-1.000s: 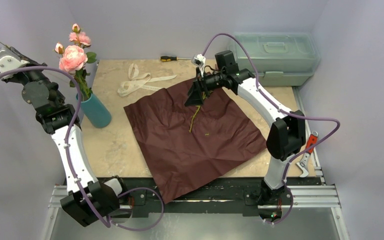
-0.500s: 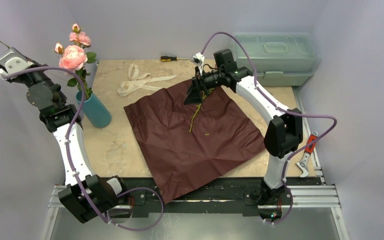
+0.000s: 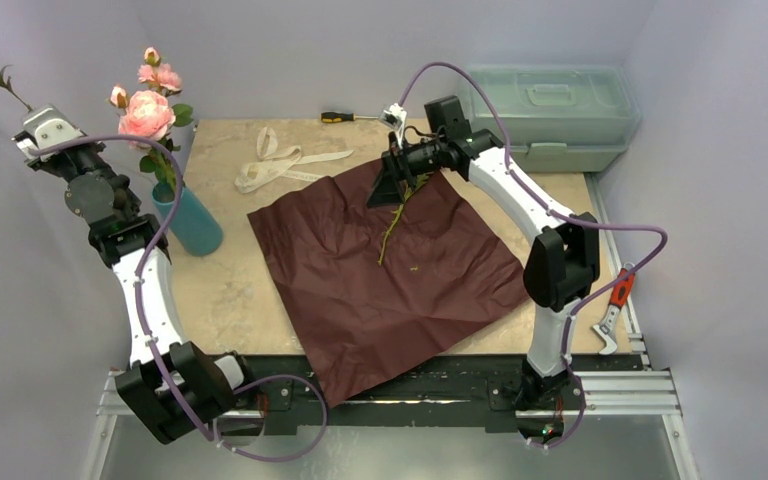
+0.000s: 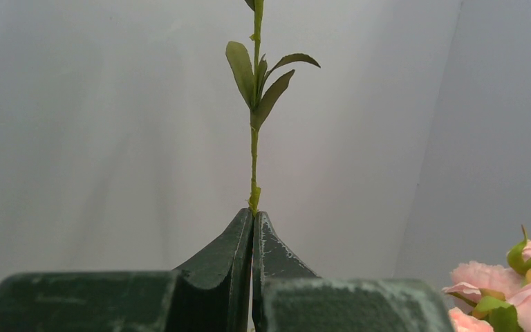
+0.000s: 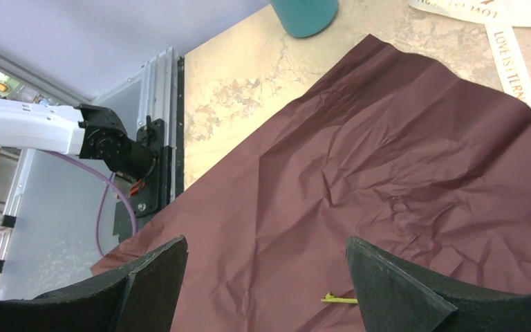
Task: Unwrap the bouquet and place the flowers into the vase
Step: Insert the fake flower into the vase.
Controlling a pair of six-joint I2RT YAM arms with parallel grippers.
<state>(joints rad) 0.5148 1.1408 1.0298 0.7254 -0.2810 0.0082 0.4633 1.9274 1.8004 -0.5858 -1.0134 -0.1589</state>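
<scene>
The maroon wrapping paper (image 3: 390,275) lies spread flat on the table. The teal vase (image 3: 192,222) stands at the left with pink roses (image 3: 146,115) in it. My left gripper (image 3: 32,125) is raised left of the roses, shut on a thin green leafy stem (image 4: 254,138) that points upward. The roses' blooms (image 4: 498,290) show low on the right in the left wrist view. My right gripper (image 3: 390,190) hovers open over a bare green stem (image 3: 392,225) lying on the paper (image 5: 359,159). Only that stem's tip (image 5: 339,299) shows between the open fingers (image 5: 266,252).
Cream ribbon (image 3: 280,165) lies behind the paper, with a screwdriver (image 3: 345,117) beyond it. A pale green toolbox (image 3: 550,115) stands at the back right. A red-handled wrench lies by the right rail. The vase's base (image 5: 304,14) shows at the top of the right wrist view.
My left arm has lowered slightly, carrying the leafy stem with it. The right gripper has barely shifted and stays open over the paper.
</scene>
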